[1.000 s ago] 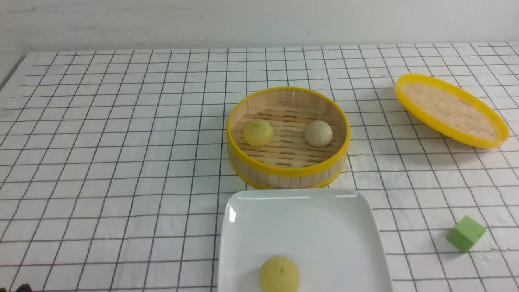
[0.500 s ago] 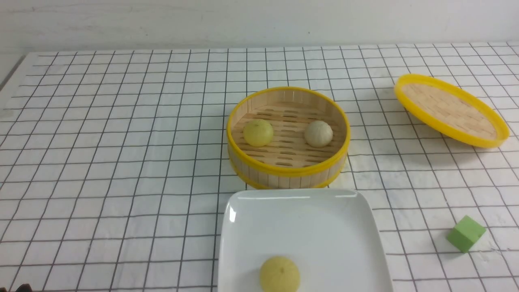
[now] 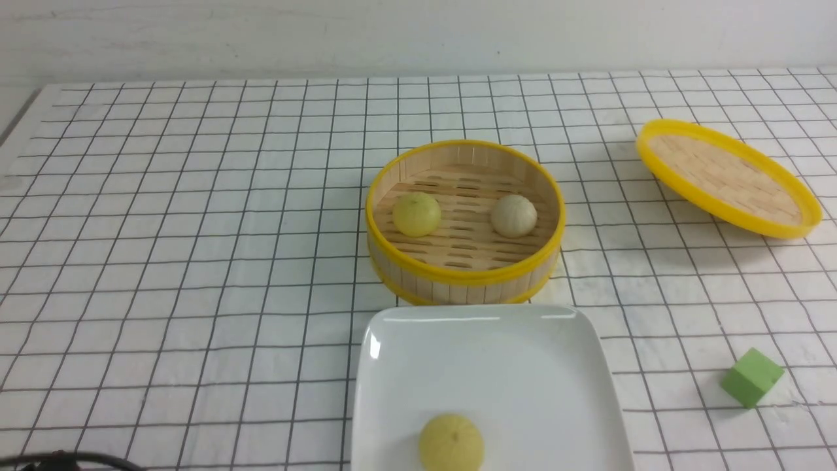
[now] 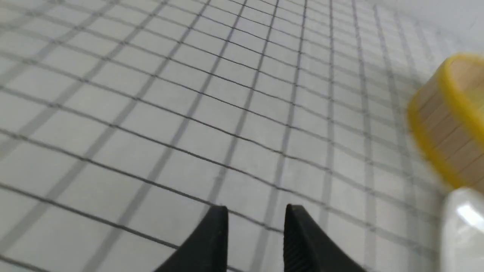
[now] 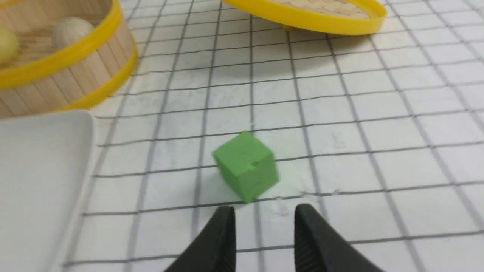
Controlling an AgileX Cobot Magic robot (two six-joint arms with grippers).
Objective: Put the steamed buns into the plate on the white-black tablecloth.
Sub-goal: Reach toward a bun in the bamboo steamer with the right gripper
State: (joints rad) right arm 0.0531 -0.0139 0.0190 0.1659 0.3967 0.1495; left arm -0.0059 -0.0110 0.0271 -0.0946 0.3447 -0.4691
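One pale yellow steamed bun (image 3: 451,442) lies on the white square plate (image 3: 497,353) at the near edge of the white-black tablecloth (image 3: 196,261). A second yellow bun (image 3: 416,214) and the beige-grey bun (image 3: 514,216) sit in the bamboo steamer (image 3: 464,275) just behind the plate. My left gripper (image 4: 256,211) is open and empty over bare cloth, with the steamer (image 4: 450,121) and a plate corner (image 4: 463,226) off to one side. My right gripper (image 5: 264,211) is open and empty, just short of the green cube (image 5: 246,166).
The steamer lid (image 3: 727,176) lies tilted at the back right. The green cube (image 3: 752,377) sits right of the plate. A dark part of my left arm (image 3: 72,461) shows at the bottom left edge of the front view.
A dark part of my left arm has come further into the front view's bottom left corner. The buns, plate, steamer and cube have not moved.
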